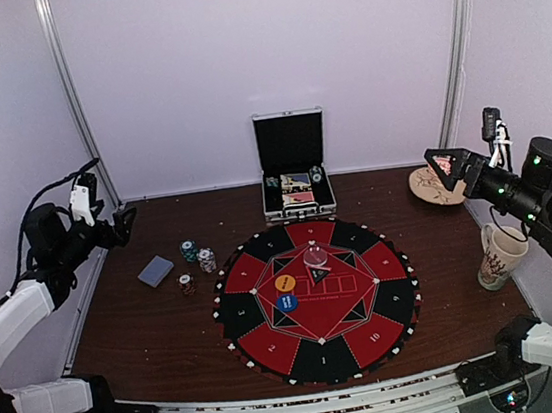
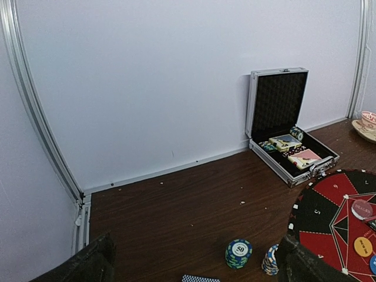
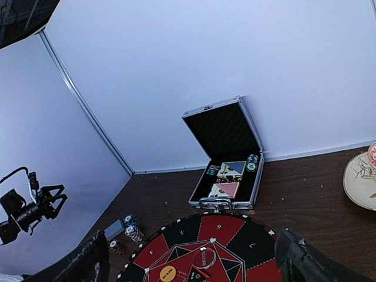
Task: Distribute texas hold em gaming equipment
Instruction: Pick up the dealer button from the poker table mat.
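Open case (image 1: 291, 144) behind round red-black mat (image 1: 325, 357), chip stacks (image 1: 198, 260) and card deck (image 1: 155, 271) left of it

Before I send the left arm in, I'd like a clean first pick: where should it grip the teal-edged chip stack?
From straight above, probably, closing on the curved side wall of the teal-edged chip stack, low so all chips lift together. It stands upright; the white-edged stack sits close at its near right, so keep fingers off that side.
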Tool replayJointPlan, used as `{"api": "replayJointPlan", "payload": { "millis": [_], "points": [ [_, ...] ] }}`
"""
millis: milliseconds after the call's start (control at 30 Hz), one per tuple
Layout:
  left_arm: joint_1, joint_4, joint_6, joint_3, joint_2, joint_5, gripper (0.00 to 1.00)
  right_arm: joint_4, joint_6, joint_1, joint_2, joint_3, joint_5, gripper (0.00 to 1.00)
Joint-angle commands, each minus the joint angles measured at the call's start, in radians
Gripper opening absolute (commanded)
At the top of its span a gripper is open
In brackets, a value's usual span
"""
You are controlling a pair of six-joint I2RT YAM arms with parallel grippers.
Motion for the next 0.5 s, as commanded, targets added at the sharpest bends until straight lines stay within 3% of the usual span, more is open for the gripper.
{"api": "replayJointPlan", "payload": {
  "millis": [0, 167, 467],
  "points": [
    [0.005, 0.092, -0.012, -0.016, 0.014, 0.001, 0.98, 0.054, 0.004, 0.006, 0.071, 0.034, -0.069, 1.00],
    [0.006, 0.167, -0.006, -0.066, 0.029, 0.069, 0.98, 0.090, 0.039, 0.050, 0.189, 0.038, 0.010, 1.00],
    [0.006, 0.238, -0.025, -0.100, 0.071, 0.101, 0.98, -0.024, -0.040, 0.378, 0.526, 0.216, 0.413, 1.00]
  ]
}}
